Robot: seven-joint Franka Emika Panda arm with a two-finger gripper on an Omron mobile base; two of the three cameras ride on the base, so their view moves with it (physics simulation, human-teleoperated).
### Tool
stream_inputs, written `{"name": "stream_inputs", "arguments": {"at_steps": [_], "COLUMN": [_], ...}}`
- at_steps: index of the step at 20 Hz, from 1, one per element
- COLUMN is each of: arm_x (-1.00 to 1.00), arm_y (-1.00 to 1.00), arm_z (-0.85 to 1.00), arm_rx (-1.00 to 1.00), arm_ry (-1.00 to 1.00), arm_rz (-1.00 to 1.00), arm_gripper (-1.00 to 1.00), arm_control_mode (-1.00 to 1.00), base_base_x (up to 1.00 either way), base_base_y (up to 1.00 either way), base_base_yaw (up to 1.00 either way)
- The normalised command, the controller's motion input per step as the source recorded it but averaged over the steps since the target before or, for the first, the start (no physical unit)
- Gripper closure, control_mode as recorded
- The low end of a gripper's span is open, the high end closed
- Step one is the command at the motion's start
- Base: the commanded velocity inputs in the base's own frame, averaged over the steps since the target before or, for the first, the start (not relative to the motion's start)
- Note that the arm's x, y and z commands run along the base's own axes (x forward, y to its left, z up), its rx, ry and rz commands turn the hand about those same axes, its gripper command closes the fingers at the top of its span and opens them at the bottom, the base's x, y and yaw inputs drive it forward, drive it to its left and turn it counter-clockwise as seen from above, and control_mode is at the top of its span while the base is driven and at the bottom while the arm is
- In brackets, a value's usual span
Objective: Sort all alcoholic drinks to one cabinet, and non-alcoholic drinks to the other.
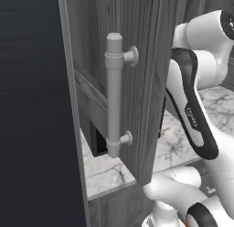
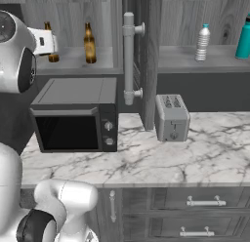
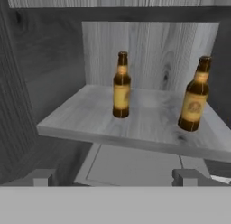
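Both beer bottles stand upright on the shelf of the left cabinet (image 2: 73,64): one beer bottle (image 2: 89,43) toward the middle of the shelf, the other beer bottle (image 2: 51,46) further left, partly hidden behind the robot's hand. From the hand view they are clearly apart, one (image 3: 121,85) set further back and one (image 3: 195,94) nearer the shelf's front edge, both resting on their bases with room around them. Keeping the pair together here looks deliberate, since this cabinet seems to be the one chosen for alcohol.

The soft drinks sit in the right cabinet (image 2: 195,63): the clear water bottle (image 2: 202,42) and, well apart from it at the far end, the teal flask (image 2: 242,38), both upright on that shelf. So, as I judge it, the sorting looks essentially complete.

The tool (image 3: 117,177) hangs in front of the left shelf with its tips spread wide and nothing between them, just clear of the bottles, which fits a hand that has let go and not one reaching to grab.

Between the two cabinets the open door stands edge-on with its pale bar handle (image 2: 129,58), left swung out so the shelves stay reachable. Below, the microwave (image 2: 75,116) and toaster (image 2: 172,116) sit on the marble counter (image 2: 146,163).
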Motion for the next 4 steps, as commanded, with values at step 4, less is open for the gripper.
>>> {"name": "stream_inputs", "arguments": {"at_steps": [4], "arm_x": [-0.47], "arm_y": [-0.24], "arm_z": [0.06], "arm_rx": [-0.01], "arm_ry": [-0.01], "arm_rz": [0.00], "arm_gripper": [-1.00], "arm_control_mode": [-1.00], "base_base_x": [0.00], "base_base_y": [0.00], "base_base_yaw": [0.00]}}
